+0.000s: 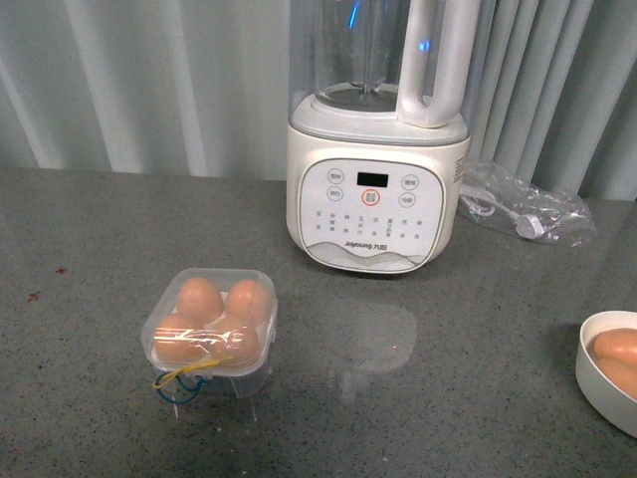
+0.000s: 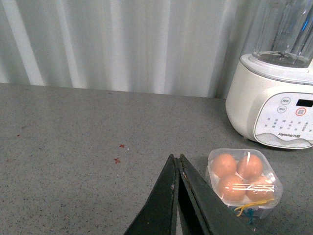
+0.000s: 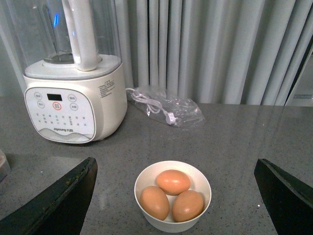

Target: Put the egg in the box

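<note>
Since the box [image 1: 209, 327] near the worktop's [image 1: 90, 259] front edge holds four eggs, lid down, left fingers [image 2: 172, 169] press together and right fingers [image 3: 80, 171] spread over the bowl [image 3: 172, 220].

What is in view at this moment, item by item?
box: one, clear, lid closed, front-left on counter.
eggs in box: four, orange-brown.
bowl: one, white, right side of counter.
eggs in bowl: three, orange-brown.
blender: one, cream-white, clear jug, at the back.
bagged cable: one, white in clear plastic, right of blender.
counter: grey speckled.
left gripper: black, jaws shut, empty, beside box.
right gripper: black, jaws wide open, over bowl.
</note>
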